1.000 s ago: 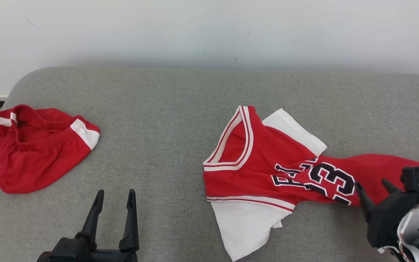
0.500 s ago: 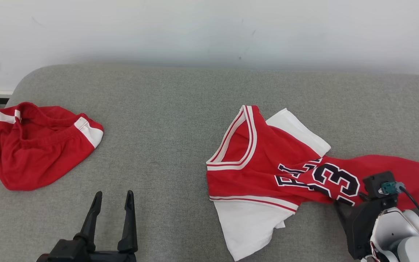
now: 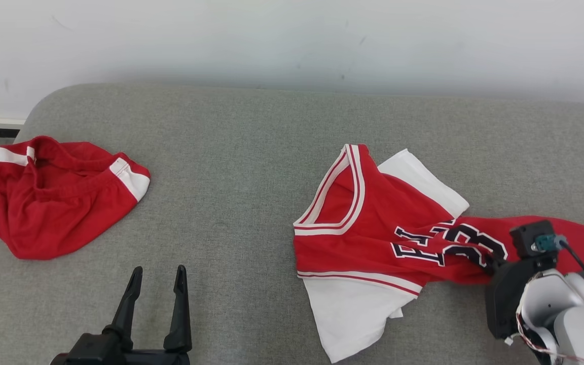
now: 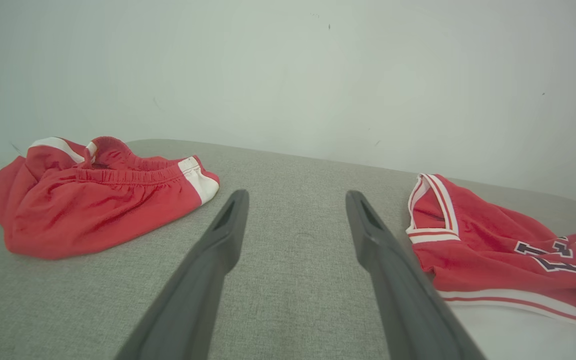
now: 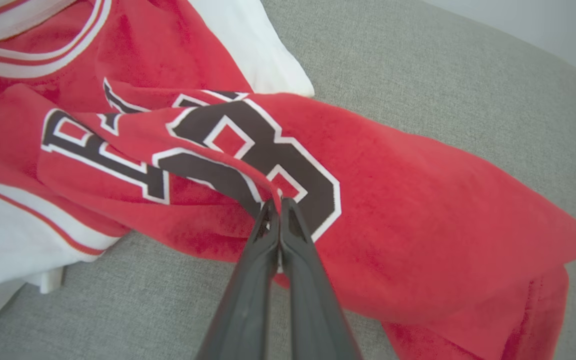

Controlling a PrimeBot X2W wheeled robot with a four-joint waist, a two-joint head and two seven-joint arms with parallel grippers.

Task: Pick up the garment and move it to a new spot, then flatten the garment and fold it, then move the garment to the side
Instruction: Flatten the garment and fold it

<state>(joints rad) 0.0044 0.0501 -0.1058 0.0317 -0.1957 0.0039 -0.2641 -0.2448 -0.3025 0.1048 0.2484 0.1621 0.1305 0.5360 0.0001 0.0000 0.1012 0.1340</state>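
The right hand [image 5: 279,202] pinches a fold of the red jersey [image 3: 373,223] (at its black number [image 5: 263,160]). Left of the jersey, the left hand [image 3: 159,268] stands wide, empty.

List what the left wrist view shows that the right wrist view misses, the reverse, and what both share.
Left wrist view, not the right: the crumpled red shorts and the open left gripper. Right wrist view, not the left: the right gripper pinched shut on a fold of the red jersey at its dark numeral. Both: the jersey and the grey cushion.
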